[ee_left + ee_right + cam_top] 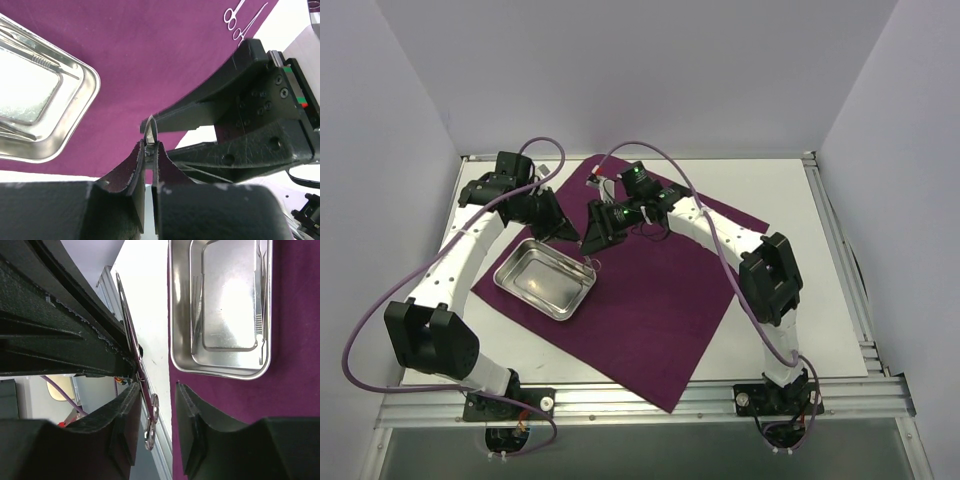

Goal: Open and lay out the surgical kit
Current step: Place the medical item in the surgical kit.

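Observation:
The dark purple cloth wrap [650, 310] lies spread flat on the table. On its left part stands the steel tray [542, 280], with thin instruments [197, 305] along its inner walls. Just behind the tray both grippers meet in the air. My left gripper [149, 145] is shut on one end of a thin ring-handled instrument [154, 409]. My right gripper [157, 387] is open around that instrument's ring end. The rings hang close to one finger, with a gap to the other. In the top view the instrument's shaft is mostly hidden between the left gripper [565, 232] and the right gripper [590, 238].
Two more ring-handled instruments [239, 20] lie on the cloth near its far corner [603, 183]. White tabletop [780, 200] shows around the cloth, with metal rails at the edges. Purple cables loop over both arms.

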Available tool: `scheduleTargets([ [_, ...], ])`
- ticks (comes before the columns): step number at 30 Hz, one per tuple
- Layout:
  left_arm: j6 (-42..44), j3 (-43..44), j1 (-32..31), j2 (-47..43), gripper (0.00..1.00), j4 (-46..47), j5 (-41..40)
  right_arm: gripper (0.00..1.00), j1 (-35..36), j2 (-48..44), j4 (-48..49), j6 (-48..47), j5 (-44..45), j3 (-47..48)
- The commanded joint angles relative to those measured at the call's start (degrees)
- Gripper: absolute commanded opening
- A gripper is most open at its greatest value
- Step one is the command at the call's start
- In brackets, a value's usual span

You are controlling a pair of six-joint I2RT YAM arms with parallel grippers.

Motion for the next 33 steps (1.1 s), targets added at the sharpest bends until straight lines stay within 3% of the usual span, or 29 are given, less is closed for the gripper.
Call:
scheduleTargets([
  [1,-0.6,0.4,-0.6,-2.3,0.02,1.3,2.6,0.32,0.4,-2.5,0.3,0.0,0.4,1.9],
  [4,-0.8,1.0,-0.6,-1.7,0.02,1.5,2.9,0.03,0.8,-1.5,0.1,-0.2,-0.6,2.3],
  [6,-0.5,2.2,-0.6,-1.2,0.05,0.9,2.2,0.00,0.6,-1.6,1.3,1.4,-1.0,1.6],
  [7,-0.4,2.7,-0.6,-0.8,0.16,0.5,1.3,0.00,0.5,-1.7,3.4,2.4,-1.3,1.1],
  [8,-0.2,3.2,-0.6,-0.7,0.37,-0.4,-0.5,0.00,0.0,-2.0,4.5,3.4,-1.2,0.3],
  [10,0.4,4.7,0.1,-0.5,0.53,-0.9,-2.4,0.00,-1.3,-2.0,7.0,7.0,-0.2,-0.5],
  [11,0.6,5.1,0.5,-0.4,0.87,-1.4,-4.2,0.00,-3.4,-2.3,8.7,8.8,-0.2,-2.3],
  [12,1.5,5.7,0.8,-0.4,0.98,-1.9,-5.2,0.00,-4.9,-2.6,12.9,10.9,-0.2,-3.7],
  [13,2.1,6.7,1.5,-0.4,0.94,-2.7,-6.1,0.00,-6.4,-2.9,16.5,15.8,-0.4,-5.3],
  [17,5.3,7.8,2.7,-0.1,0.94,-4.9,-9.8,0.00,-13.8,-3.0,23.4,22.6,0.9,-9.7],
  [25,10.1,5.7,2.7,2.1,0.94,-1.4,-9.5,0.00,-27.7,0.1,20.1,22.9,9.6,-10.9],
  [33,10.3,7.3,3.0,5.2,0.94,-0.2,-7.9,0.00,-34.5,4.3,19.7,21.0,11.4,-13.6],
])
